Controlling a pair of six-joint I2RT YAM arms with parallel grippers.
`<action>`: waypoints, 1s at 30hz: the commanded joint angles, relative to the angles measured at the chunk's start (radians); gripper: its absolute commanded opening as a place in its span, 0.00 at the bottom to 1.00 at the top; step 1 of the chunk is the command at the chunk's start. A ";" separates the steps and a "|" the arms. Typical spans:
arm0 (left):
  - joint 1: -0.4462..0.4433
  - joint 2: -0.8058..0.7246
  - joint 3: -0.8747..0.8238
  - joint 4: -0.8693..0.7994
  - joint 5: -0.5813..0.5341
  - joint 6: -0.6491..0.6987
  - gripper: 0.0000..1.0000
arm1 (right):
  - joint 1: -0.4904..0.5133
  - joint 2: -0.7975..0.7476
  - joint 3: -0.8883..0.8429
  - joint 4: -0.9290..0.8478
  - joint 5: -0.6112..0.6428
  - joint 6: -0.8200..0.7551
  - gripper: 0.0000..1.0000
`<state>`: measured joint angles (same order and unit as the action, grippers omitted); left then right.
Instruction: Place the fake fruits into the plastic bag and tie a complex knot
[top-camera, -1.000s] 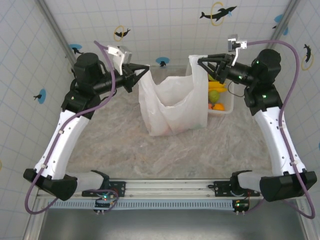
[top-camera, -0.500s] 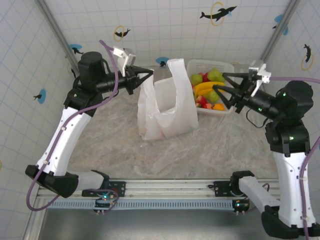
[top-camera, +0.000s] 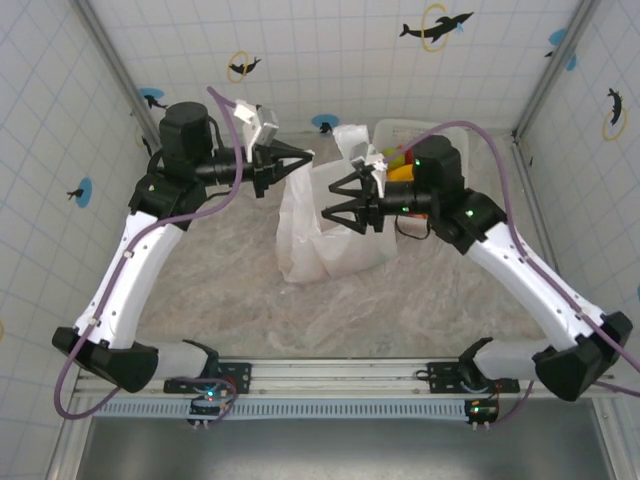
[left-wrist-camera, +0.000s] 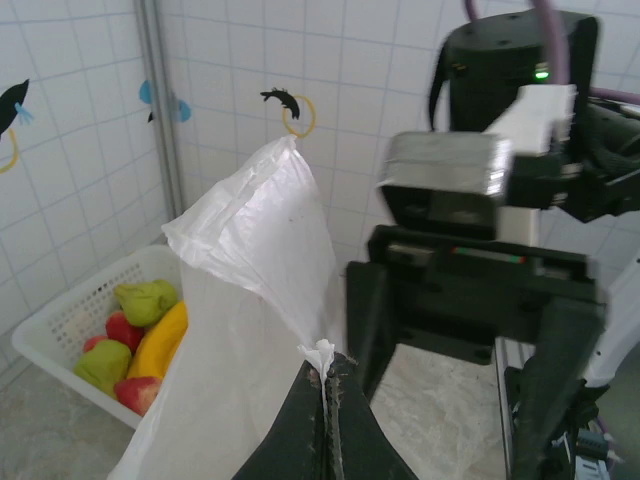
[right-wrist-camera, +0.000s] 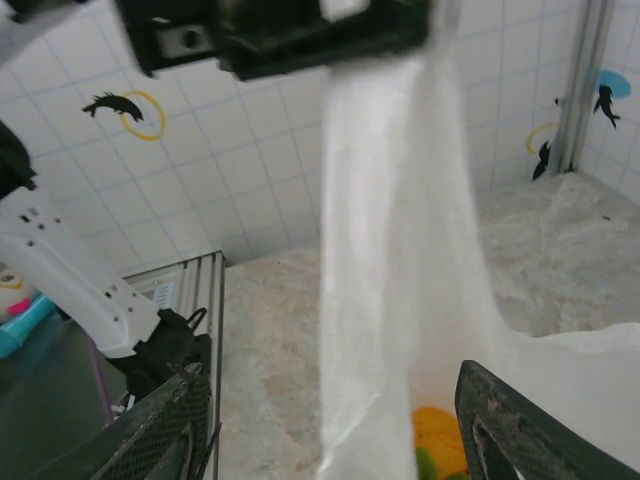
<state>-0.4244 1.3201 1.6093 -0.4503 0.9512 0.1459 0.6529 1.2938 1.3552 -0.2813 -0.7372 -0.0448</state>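
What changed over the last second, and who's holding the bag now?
The right gripper let go of the right handle of the plastic bag, swung out right beside the basket, then came back left, open, over the bag's mouth. The left gripper stays shut on the left handle; the fake fruits in the basket lie as before.

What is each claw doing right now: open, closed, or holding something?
Left claw: closed, pinching the top of the plastic bag.
Right claw: open, holding nothing.
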 joint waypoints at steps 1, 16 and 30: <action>0.010 -0.019 0.024 -0.008 0.087 0.099 0.00 | -0.017 0.029 0.089 0.107 -0.009 -0.029 0.68; 0.013 0.033 0.047 0.007 0.181 0.113 0.00 | 0.023 0.180 0.114 0.380 -0.121 0.102 0.74; 0.123 -0.064 -0.132 0.383 0.121 -0.165 0.48 | 0.036 0.158 0.113 0.324 0.003 0.139 0.00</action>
<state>-0.3443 1.3128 1.5318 -0.2611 1.0821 0.1062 0.6941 1.4845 1.4372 0.0551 -0.7914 0.0925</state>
